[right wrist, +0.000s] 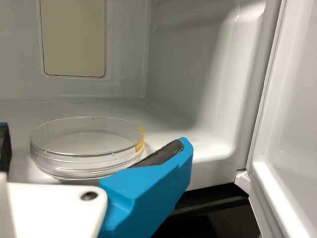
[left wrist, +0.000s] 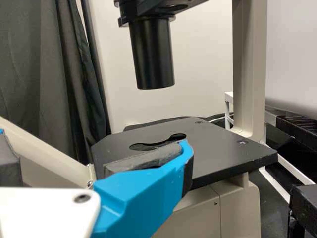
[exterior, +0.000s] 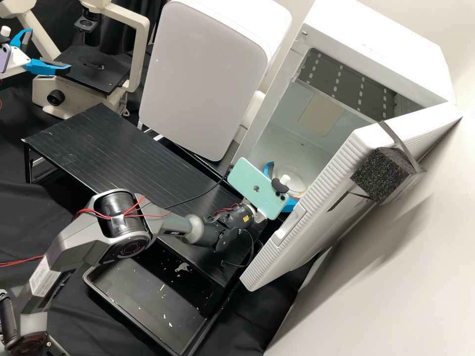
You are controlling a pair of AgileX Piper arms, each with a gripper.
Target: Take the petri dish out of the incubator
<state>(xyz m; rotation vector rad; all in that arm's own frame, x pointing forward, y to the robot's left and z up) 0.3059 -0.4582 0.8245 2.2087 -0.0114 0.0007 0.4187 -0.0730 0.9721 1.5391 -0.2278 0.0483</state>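
Clear dish (right wrist: 74, 166) lies just ahead of the right pincer (right wrist: 93, 136), spread open: approach stage; next, ease forward, then clasp.

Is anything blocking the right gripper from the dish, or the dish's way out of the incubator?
Nothing visible stands between the open right gripper and the dish. The door is swung open, so the way out looks clear too.
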